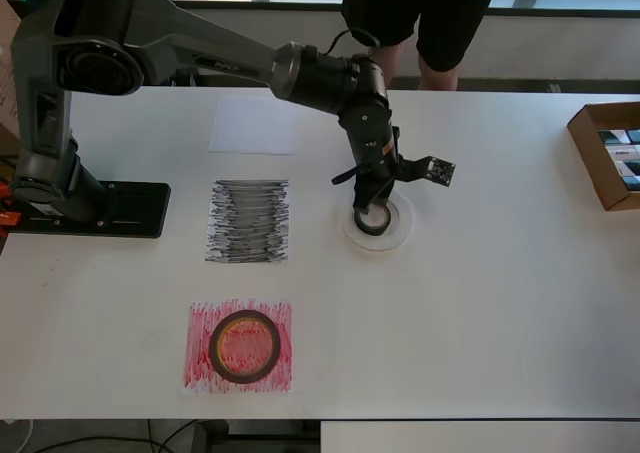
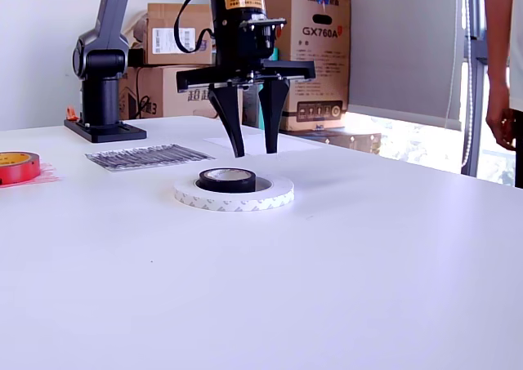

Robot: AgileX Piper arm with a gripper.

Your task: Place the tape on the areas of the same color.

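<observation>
**Black roll waiting inside the white ring**

The black tape roll [image 2: 228, 180] lies nested within the white tape roll [image 2: 234, 194] on the counter [image 2: 343, 256]. The claw [image 2: 252, 151] hangs just above it, spread open, empty. Best to straddle only the black rim, leaving the white ring undisturbed.

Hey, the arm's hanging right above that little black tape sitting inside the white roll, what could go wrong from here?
1. The black tape sits inside the white tape, so the open fingers may catch the white ring's inner wall and drag or lift both rolls.
2. The gap around the black roll looks narrow; a slightly off descent could land a finger on its top edge instead of beside it.
3. Carrying it toward the black patch, a loose grip might drop it short.
</observation>
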